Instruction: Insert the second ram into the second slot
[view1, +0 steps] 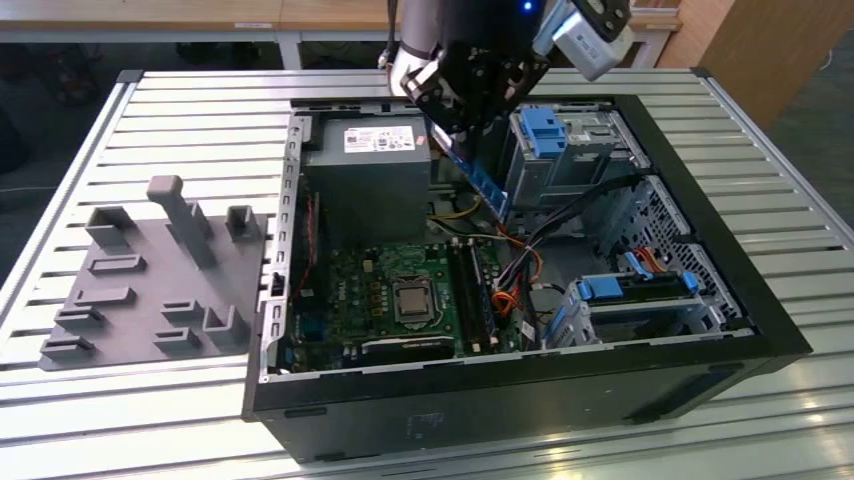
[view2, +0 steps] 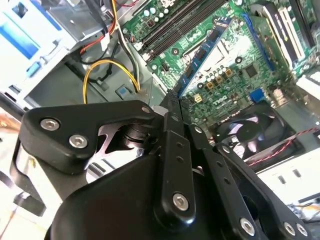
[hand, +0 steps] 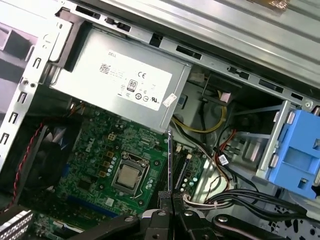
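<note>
Gripper (view1: 451, 135) clamped on the second ram (view1: 487, 188), the blue stick hanging tilted over the open computer case (view1: 747, 300), just beside the power supply (view1: 367, 160), above the motherboard (view1: 400, 290). White label on that power supply carries print and marks. Ram's upper end sticks out past the grip.

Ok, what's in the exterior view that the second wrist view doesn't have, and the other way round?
Exterior view, missing from the second wrist view: the slatted table, the grey fixture plate at that view's left, and the power supply.
Second wrist view, missing from the exterior view: the fan with its red and black wires.
Both: the gripper shut on the ram, and the motherboard.
</note>
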